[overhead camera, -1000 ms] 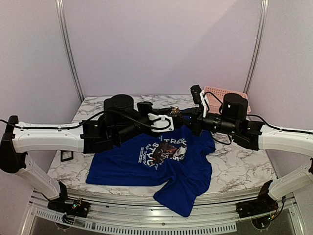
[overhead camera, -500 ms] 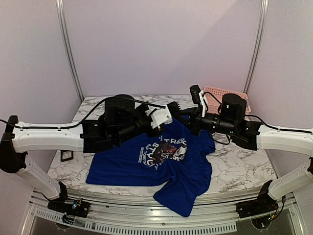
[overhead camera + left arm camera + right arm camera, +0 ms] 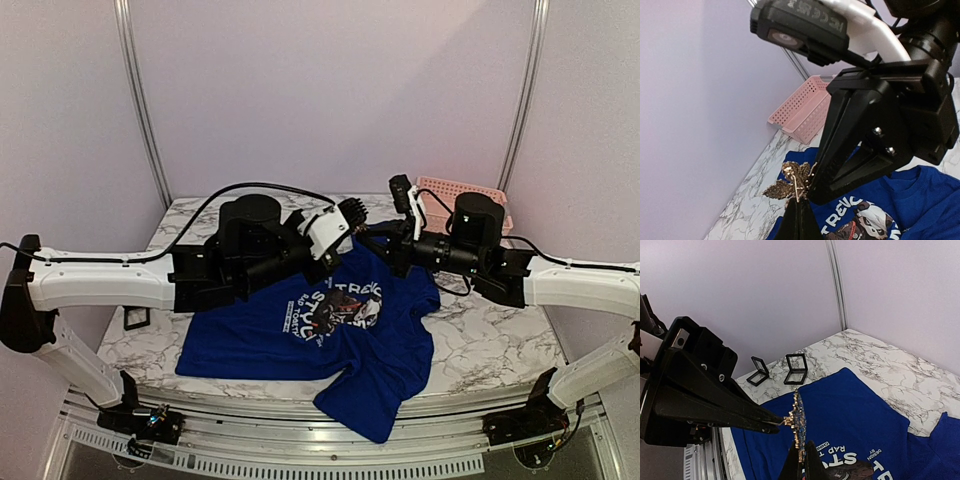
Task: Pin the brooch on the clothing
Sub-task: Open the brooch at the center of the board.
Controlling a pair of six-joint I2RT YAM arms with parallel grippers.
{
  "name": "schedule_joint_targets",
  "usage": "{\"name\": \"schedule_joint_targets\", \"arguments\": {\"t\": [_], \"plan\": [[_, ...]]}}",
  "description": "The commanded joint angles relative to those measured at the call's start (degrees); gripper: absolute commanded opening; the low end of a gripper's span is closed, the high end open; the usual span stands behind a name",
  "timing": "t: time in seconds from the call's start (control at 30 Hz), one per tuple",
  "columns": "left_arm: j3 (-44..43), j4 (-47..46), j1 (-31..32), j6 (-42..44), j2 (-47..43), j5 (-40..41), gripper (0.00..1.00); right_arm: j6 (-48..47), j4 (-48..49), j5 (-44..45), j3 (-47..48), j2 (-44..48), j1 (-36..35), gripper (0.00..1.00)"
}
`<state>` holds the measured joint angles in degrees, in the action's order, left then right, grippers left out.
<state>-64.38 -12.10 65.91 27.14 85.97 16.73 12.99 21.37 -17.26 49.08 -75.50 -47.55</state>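
Left wrist view shows you the gold leaf brooch (image 3: 788, 184) pinched by both the left gripper (image 3: 799, 207) and the right gripper (image 3: 800, 455), jaws clenched, aloft over the blue T-shirt (image 3: 255, 340) near the far edge of the worktop (image 3: 480, 340). Its long axis rises from the right jaws. The shirt print reads "TREVO".

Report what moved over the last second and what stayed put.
The left hand turned at the wrist, barely shifting otherwise, and its cable arched higher. Both hands now pinch the brooch above the T-shirt. The right hand, T-shirt and pink basket barely shifted.
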Motion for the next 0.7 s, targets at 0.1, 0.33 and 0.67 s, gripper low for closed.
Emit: {"name": "schedule_joint_targets", "arguments": {"t": [0.1,0.33,0.67], "plan": [[-0.9,3.9,3.8,-10.3,2.3,-9.9,0.00,0.2,10.1,-0.7,-0.3,-0.3,-0.4,0.00],[-0.6,4.9,3.7,-16.3,2.6,-12.0,0.00,-0.4,12.1,-2.4,-0.3,-0.9,-0.6,0.00],[0.3,5.2,2.8,-21.7,2.5,-15.8,0.00,-4.1,15.3,-8.6,-1.7,0.3,-1.1,0.00]]}}
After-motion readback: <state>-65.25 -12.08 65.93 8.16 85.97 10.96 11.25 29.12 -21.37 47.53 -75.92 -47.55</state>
